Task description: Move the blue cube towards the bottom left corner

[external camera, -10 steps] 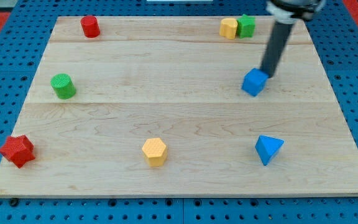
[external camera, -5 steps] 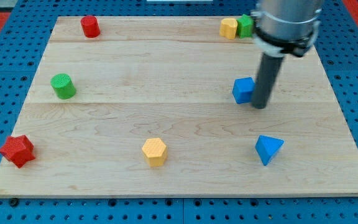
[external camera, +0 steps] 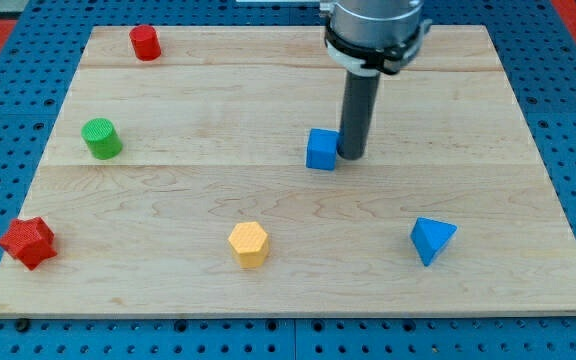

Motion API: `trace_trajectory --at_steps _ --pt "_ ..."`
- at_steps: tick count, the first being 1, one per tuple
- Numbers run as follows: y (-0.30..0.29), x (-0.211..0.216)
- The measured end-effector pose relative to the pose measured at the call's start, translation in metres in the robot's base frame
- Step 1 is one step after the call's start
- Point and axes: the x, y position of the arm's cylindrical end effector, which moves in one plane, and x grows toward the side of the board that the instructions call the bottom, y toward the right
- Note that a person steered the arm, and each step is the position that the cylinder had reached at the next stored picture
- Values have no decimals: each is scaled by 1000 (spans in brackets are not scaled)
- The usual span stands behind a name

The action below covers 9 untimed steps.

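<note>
Blue cube mid-tabletop, tip against its right side

The yellow block (external camera: 249, 243) lies near the bottom middle and may snag the blue cube (external camera: 321, 150); my tip (external camera: 352, 156), a bare rod with no hand to clench, touches its right face and could slip past, spinning it.

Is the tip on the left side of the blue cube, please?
No, my tip sits against the right side of the blue cube, toward the view's right.

Wooden board (external camera: 168, 110) holding a red cylinder (external camera: 145, 43), green cylinder (external camera: 101, 138), red star (external camera: 27, 242), yellow hexagon (external camera: 249, 243) and blue pyramid (external camera: 431, 240).
</note>
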Motion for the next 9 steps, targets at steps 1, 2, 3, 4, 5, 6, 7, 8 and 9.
trace_trajectory --at_steps 1,2,3,4,5,6,7,8,9 --pt "-22 -53" --pt "-64 -32" --pt "-16 -6" --pt "19 -4" --pt "10 23" --pt "-26 16" --pt "-93 13" --pt "-12 15" --pt "6 35"
